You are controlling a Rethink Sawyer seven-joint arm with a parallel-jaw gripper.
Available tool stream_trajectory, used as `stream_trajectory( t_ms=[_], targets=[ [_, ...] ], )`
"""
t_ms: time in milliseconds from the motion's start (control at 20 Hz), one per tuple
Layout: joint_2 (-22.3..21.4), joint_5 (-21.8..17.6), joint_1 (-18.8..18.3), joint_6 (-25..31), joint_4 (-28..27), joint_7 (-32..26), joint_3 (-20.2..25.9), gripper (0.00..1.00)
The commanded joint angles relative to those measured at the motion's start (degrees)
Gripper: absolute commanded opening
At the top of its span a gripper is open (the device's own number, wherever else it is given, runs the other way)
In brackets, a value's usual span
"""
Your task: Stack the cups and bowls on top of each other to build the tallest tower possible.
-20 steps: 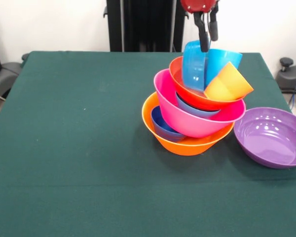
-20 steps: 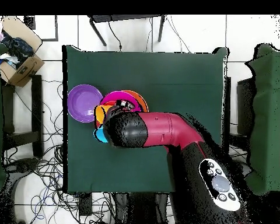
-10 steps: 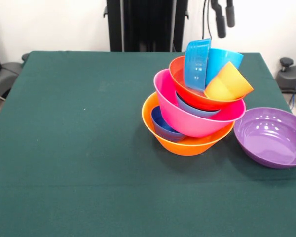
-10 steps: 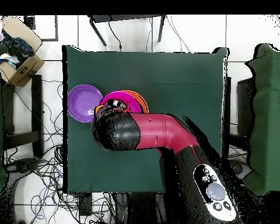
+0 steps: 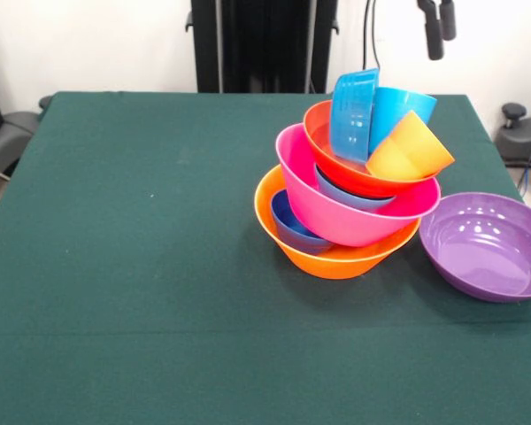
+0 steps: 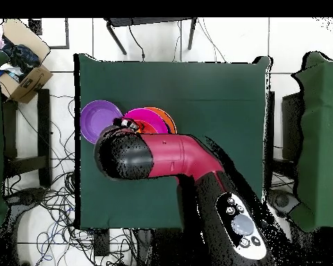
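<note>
The tower (image 5: 345,190) stands right of the table's middle and leans right. Its base is the large orange bowl (image 5: 336,258), with the small dark blue bowl (image 5: 290,226) in it. Above come the large pink bowl (image 5: 332,208), a shallow light blue bowl (image 5: 350,197) and the red-orange bowl (image 5: 358,180). In the red-orange bowl a small teal bowl (image 5: 352,115) stands on edge beside the light blue cup (image 5: 396,108) and the tilted yellow cup (image 5: 410,150). The purple bowl (image 5: 488,248) lies alone at the right. My gripper (image 5: 439,29) is open and empty, high above and right of the tower. The orange cup is hidden.
The green table (image 5: 142,266) ends close behind and right of the tower. In the overhead view my arm (image 6: 162,156) covers most of the tower; the purple bowl (image 6: 100,121) shows near the table's left edge. A cardboard box (image 6: 20,55) sits off the table.
My gripper has let go of the small teal bowl, risen and moved right in the front view. The tower has not moved.
</note>
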Motion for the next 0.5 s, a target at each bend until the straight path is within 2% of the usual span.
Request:
stream_trajectory(
  t_ms=[50,200,350,500],
  targets=[
    [1.87,-1.48,2.88,0.93,2.82,9.96,0.56,1.0],
    [2.28,-3.07,4.35,0.27,1.81,10.07,-0.78,1.0],
    [2.33,-3.58,6.93,0.08,-0.12,12.82,-3.66,1.0],
    [4.91,-4.47,9.58,1.23,-3.98,12.99,-5.69,1.0]
  ],
)
